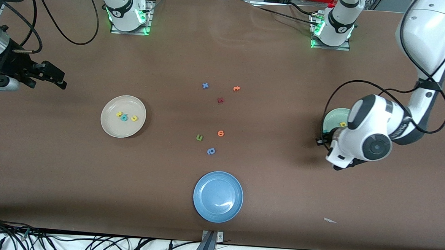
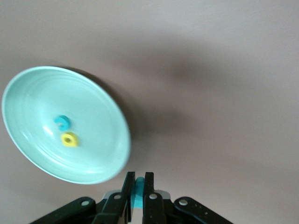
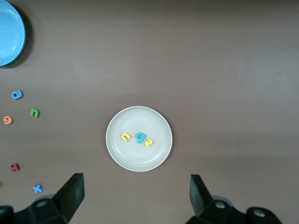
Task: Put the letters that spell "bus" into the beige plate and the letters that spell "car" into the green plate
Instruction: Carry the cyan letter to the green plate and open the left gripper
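Small teal foam letter (image 2: 138, 192) is clamped between my left end effector (image 2: 138, 186) fingers, hanging just outside the rim of the round pale mint-green plate (image 2: 28, 93). By elimination it should be the r; its shape is hidden by the fingers. The plate, at the left arm's end of the counter (image 1: 280, 181), already holds a teal foam c (image 2: 62, 122) and a yellow foam a (image 2: 69, 139), lying close together. The step in hand is the last "car" delivery. Next move: shift over the plate's bowl, lower, release. "bus" looks done: yellow u (image 3: 125, 136), teal b (image 3: 139, 137) and yellow s (image 3: 148, 142) sit in the round cream-beige plate (image 3: 138, 161). My right end effector (image 3: 135, 191) waits above that plate, fingers wide apart, empty.
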You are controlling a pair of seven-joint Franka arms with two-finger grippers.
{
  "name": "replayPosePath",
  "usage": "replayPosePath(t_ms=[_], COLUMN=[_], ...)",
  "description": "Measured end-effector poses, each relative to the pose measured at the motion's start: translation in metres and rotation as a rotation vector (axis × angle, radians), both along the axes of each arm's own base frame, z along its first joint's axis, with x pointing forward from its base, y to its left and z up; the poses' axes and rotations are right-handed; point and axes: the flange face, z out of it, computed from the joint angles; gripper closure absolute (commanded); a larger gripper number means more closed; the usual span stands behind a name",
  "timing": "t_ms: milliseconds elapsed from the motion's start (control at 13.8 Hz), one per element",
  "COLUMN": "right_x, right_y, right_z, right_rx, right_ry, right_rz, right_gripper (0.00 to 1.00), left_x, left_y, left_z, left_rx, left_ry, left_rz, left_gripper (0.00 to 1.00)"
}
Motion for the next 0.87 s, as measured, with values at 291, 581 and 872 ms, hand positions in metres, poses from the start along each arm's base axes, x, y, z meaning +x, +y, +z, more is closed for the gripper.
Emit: replayPosePath(t_ms=[291,581,872], right_x=[-0.001,0.000,0.000], right_y=[-0.011,-0.019,-0.018], right_z=[-0.001,-0.001,-0.001], right_rx=[-0.021,-0.021,-0.021], right_ry=[0.013,0.009,0.009], right_rz=[-0.016,-0.030,-0.028], right_gripper=[0.00,0.00,0.00], left_x=[-0.018,-0.036,-0.033], left_y=[0.067,0.062,0.065], left_z=[-0.040,-0.071,-0.064], left_rx=[-0.042,-0.047,-0.044], left_ry=[0.027,0.005,-0.012], left_rz=[-0.057,-0.080,-0.077], left_gripper=[1.00,0.34,0.00])
